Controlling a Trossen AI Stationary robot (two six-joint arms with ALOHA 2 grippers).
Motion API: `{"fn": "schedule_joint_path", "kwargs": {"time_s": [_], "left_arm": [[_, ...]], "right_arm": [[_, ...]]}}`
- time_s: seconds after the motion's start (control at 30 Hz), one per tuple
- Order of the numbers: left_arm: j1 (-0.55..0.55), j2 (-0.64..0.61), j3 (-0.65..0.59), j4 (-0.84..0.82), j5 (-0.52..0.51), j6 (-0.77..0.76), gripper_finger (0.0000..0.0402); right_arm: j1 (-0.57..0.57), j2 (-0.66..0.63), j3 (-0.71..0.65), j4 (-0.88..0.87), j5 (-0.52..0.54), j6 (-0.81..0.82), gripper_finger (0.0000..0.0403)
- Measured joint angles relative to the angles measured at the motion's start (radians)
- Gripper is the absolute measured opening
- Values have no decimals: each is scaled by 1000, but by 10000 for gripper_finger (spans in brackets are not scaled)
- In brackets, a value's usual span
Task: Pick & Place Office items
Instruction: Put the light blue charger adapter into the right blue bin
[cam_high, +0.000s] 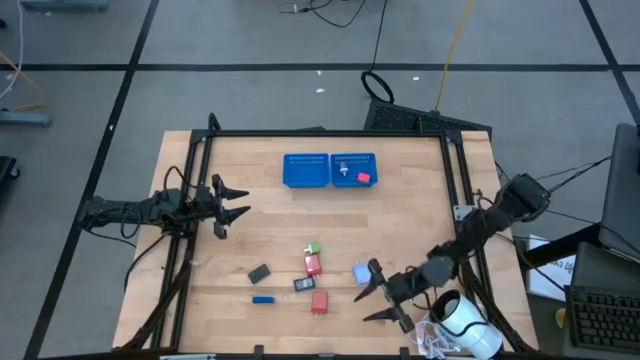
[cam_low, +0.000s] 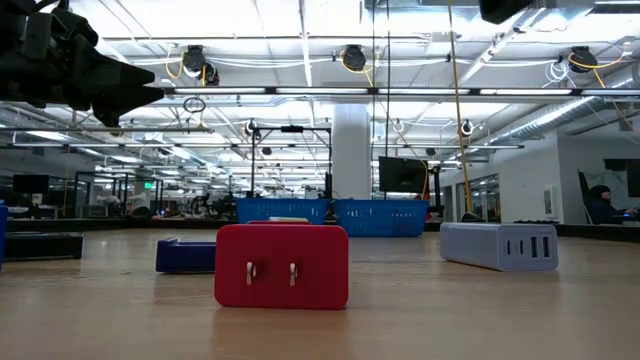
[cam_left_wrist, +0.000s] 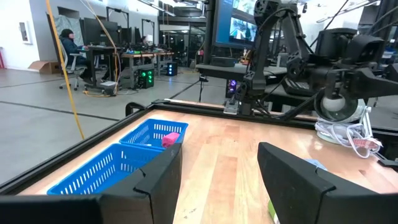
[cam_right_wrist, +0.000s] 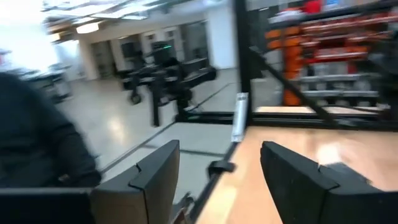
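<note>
Presently both jaws are released: right gripper (cam_high: 377, 293) beside the blue block (cam_high: 362, 273), left gripper (cam_high: 236, 200) well apart. Neighbouring red blocks (cam_high: 314, 265) could be knocked aside.

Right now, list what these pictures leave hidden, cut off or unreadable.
- Blue mesh tray: in the high view the pink piece and a pale speck beside it are too small to identify.
- Red charger block: fills the low view's foreground, hiding the pieces behind it.
- Right wrist view: motion-blurred; no office items are recognisable.
- White cylinder: cut off by the high view's bottom edge.
</note>
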Motion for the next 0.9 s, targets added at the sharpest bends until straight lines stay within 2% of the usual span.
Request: {"fn": "schedule_joint_path", "kwargs": {"time_s": [0.1, 0.2, 0.3, 0.47, 0.53, 0.63, 0.8, 0.9], "left_arm": [[0, 0, 0, 0, 1, 0, 214], [0, 0, 0, 0, 0, 0, 214], [0, 0, 0, 0, 0, 0, 214], [0, 0, 0, 0, 0, 0, 214], [0, 0, 0, 0, 0, 0, 214], [0, 0, 0, 0, 0, 0, 214], [0, 0, 0, 0, 0, 0, 214], [0, 0, 0, 0, 0, 0, 214]], "right_arm": [[23, 51, 9, 32, 125, 28, 225], [29, 97, 67, -33, 160, 51, 245], [28, 119, 176, -271, 177, 66, 271], [5, 135, 404, -884, 264, 131, 309], [-7, 142, 471, -1069, 269, 140, 317], [-25, 143, 508, -1234, 267, 100, 319], [-67, 144, 509, -1402, 254, 49, 320], [-105, 144, 509, -1505, 170, 73, 320]]}}
